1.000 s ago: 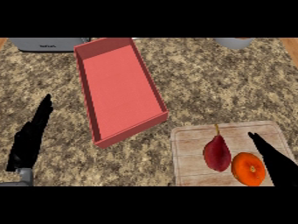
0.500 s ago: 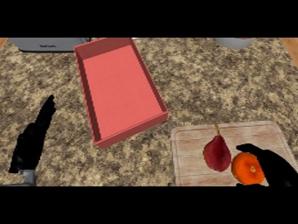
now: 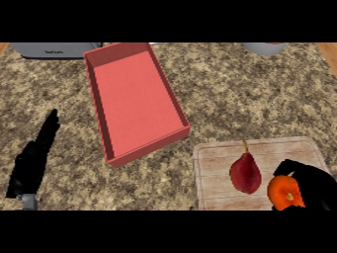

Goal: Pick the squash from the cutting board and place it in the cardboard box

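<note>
Squash (image 3: 284, 192): orange and rounded, at the near right corner of the cutting board (image 3: 215, 158). It sits a little taller than wide. No long axis can be read, because its right side is covered. I take the orange piece for the squash, since the hand has gone to it.

Right hand (image 3: 320, 185): wrapped round the squash from the right, with black fingers curled over its top and far side. Contact looks made. Whether the squash is off the board, I cannot tell.

Just left of the squash lies a dark red vegetable (image 3: 245, 173), stem pointing far, close beside it but apart from the hand.

Box (image 3: 149, 146): red, open-topped, long axis running near to far with the near end swung slightly right. It lies left of and beyond the board, with its near corner close to the board's far left corner. Nothing shows inside it. The carry should therefore go left and away, up over the near wall.

Left hand (image 3: 32, 158): resting at the near left of the desk (image 3: 258, 99), fingers straight, holding nothing, on the far side of the box from the squash. The right hand is plainly the nearer one.
</note>
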You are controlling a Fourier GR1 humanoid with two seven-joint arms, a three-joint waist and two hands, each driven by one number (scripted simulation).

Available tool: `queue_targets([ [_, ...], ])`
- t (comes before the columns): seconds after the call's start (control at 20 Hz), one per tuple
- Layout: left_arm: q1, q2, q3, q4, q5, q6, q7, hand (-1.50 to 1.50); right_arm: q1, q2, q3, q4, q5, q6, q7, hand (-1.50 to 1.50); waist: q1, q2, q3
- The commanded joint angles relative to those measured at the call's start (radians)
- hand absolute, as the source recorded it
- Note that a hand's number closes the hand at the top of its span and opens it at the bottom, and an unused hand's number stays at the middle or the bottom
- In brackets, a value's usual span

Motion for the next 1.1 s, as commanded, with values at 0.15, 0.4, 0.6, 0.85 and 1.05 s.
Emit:
queue_targets([
  [0.15,-0.06,-0.011,-0.012,-0.05,-0.016,-0.002,0.095,0.0,-0.186,0.121,0.127,0.065,0.218,-0.039,0.152,1.5,0.011,0.002,0.001],
  [0.4,-0.047,-0.012,0.002,0.019,-0.013,-0.014,0.015,0.0,-0.381,0.235,0.194,0.14,0.34,0.071,0.33,1.5,0.01,0.002,0.0],
  [0.6,-0.062,-0.036,-0.001,0.044,-0.03,0.004,0.005,0.0,-0.427,0.258,0.212,0.115,0.429,0.091,0.375,1.5,0.004,0.001,0.0],
  [0.85,-0.03,-0.038,0.01,0.011,-0.023,0.001,0.031,0.0,-0.376,0.289,0.266,-0.114,0.398,0.075,0.345,1.5,-0.002,-0.002,0.0],
  [1.05,-0.016,-0.005,0.025,-0.014,-0.001,-0.034,0.016,0.0,-0.515,0.318,0.241,-0.111,0.266,-0.081,0.284,1.5,0.019,-0.001,0.001],
])
